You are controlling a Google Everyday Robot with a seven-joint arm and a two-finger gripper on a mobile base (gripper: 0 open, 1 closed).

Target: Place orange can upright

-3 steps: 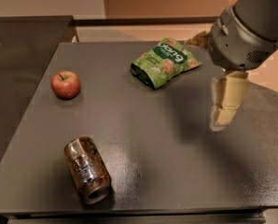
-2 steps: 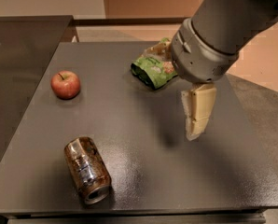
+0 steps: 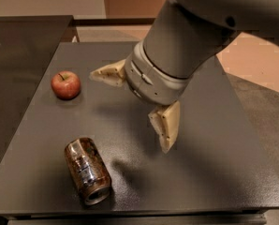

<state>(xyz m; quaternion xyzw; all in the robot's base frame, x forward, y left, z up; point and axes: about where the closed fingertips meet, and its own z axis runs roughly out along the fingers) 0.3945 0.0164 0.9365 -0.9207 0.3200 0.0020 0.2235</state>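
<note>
The orange can [image 3: 88, 170] lies on its side at the tabletop's [image 3: 214, 168] front-left. The claw [image 3: 129, 111], fingers spread wide apart, hangs over mid-tabletop, apparently clear of the surface and can.

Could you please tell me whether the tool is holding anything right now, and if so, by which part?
Nothing is held. The tool hangs open above the dark table, apart from the brownish-orange metal can lying on its side.
</note>
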